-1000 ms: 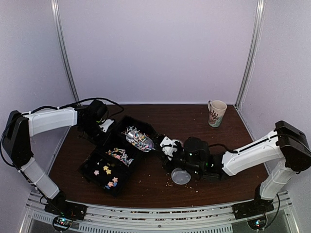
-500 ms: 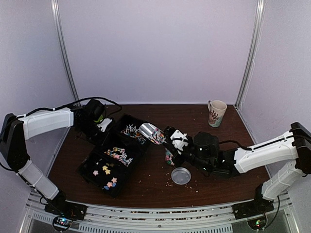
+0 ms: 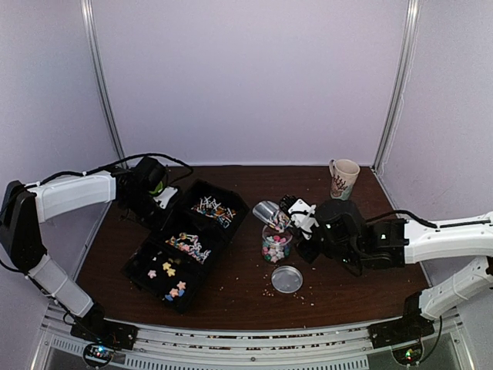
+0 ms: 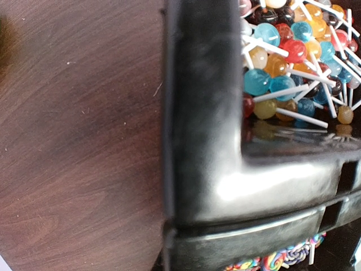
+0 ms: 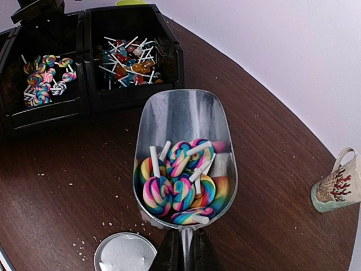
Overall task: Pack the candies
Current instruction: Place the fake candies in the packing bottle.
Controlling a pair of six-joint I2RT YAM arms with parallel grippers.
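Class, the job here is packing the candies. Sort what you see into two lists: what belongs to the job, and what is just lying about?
For the job: candies, scoop, jar, lid, black tray.
Lying about: mug, crumbs.

The right pincer (image 5: 181,251), clamped on the scoop (image 5: 180,113) handle, is cut by the bottom edge; so is the lid (image 5: 125,254) just left.

No text, label, brand or number can be read in any view. The only printed mark is a red branching motif on the mug (image 3: 343,179), at about two o'clock on the table (image 3: 231,297); it is not lettering.
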